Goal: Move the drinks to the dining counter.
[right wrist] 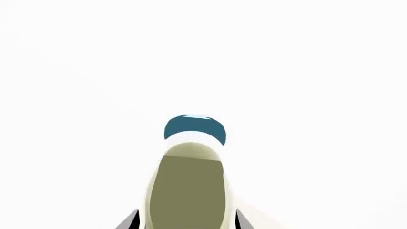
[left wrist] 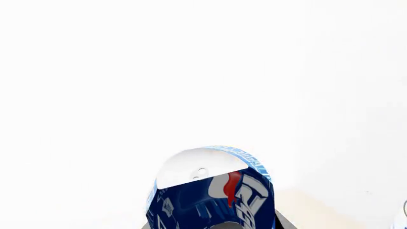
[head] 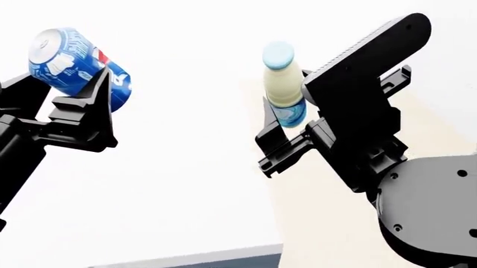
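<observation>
The drinks in view are a blue soda can [head: 75,61] and a cream bottle [head: 283,84] with a light-blue cap. My left gripper [head: 93,84] is shut on the can, which is tilted with its silver top up and to the left. My right gripper [head: 287,120] is shut on the bottle's lower half, and the bottle stands nearly upright. The can is over the broad white top of the dining counter [head: 186,184], and the bottle is at its right edge. The left wrist view shows the can [left wrist: 210,191] close up. In the right wrist view the bottle [right wrist: 190,186] sits between two fingers [right wrist: 130,222].
A dark blue-grey strip [head: 223,259] runs under the counter's near edge at the bottom of the head view. A cream-tinted patch [head: 328,223] of floor lies to the right of the white top under the right arm. A small white-blue sliver [left wrist: 403,214] shows at the edge of the left wrist view.
</observation>
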Motion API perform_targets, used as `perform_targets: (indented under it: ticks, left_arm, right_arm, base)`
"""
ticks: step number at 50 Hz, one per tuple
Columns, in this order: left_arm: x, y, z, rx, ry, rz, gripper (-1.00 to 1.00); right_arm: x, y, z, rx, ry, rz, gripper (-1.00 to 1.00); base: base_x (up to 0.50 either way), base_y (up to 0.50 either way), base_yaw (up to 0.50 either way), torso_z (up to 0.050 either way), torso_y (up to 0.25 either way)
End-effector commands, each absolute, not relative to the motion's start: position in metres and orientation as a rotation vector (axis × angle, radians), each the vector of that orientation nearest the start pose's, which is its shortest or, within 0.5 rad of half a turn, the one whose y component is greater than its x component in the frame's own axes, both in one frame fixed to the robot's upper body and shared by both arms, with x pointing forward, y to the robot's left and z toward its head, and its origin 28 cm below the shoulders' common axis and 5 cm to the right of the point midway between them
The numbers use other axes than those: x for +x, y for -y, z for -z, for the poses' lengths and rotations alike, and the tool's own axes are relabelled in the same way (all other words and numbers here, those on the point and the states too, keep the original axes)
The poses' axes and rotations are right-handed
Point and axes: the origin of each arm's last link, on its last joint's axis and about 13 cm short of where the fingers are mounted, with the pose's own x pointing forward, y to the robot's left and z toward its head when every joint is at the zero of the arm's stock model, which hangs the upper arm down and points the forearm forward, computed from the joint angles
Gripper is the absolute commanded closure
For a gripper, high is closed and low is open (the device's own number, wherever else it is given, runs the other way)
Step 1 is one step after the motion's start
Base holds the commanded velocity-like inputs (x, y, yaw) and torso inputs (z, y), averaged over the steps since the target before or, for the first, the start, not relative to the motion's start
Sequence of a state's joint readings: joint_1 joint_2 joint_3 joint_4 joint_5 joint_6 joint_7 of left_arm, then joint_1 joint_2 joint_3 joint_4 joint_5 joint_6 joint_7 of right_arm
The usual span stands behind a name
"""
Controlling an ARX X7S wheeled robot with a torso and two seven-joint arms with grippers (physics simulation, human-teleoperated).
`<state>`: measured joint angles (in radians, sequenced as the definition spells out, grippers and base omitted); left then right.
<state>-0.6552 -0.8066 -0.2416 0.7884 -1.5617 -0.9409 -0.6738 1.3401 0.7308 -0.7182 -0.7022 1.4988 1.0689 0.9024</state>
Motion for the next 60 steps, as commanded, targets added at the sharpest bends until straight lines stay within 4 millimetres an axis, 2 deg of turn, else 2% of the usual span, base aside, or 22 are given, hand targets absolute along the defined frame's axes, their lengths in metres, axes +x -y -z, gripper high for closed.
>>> perform_targets:
  ticks: [1, 28, 32, 42, 60]
  left_arm:
    - [0.177, -0.271, -0.281, -0.057, 0.251, 0.213, 1.00]
    - [0.183, -0.269, -0.279, -0.053, 0.240, 0.223, 1.00]
    - [0.184, -0.268, -0.279, -0.050, 0.238, 0.224, 1.00]
    - [0.185, -0.268, -0.278, -0.051, 0.234, 0.225, 1.00]
    - [0.189, -0.268, -0.275, -0.057, 0.227, 0.229, 1.00]
  right_arm:
    - [0.208, 0.091, -0.291, -0.505, 0.160, -0.318, 1.00]
    - [0.211, 0.092, -0.289, -0.499, 0.167, -0.290, 1.00]
    - [0.212, 0.095, -0.293, -0.379, 0.155, -0.313, 1.00]
    - [0.211, 0.095, -0.293, -0.427, 0.169, -0.238, 1.00]
    - [0.214, 0.094, -0.293, -0.455, 0.162, -0.252, 1.00]
  base:
    - [0.00, 0.00, 0.50, 0.000, 0.000]
    - [0.00, 0.00, 0.50, 0.000, 0.001]
    - [-0.13, 0.00, 0.00, 0.000, 0.003]
    - [-0.01, 0.00, 0.00, 0.001, 0.001]
    - [-0.50, -0.03, 0.00, 0.000, 0.001]
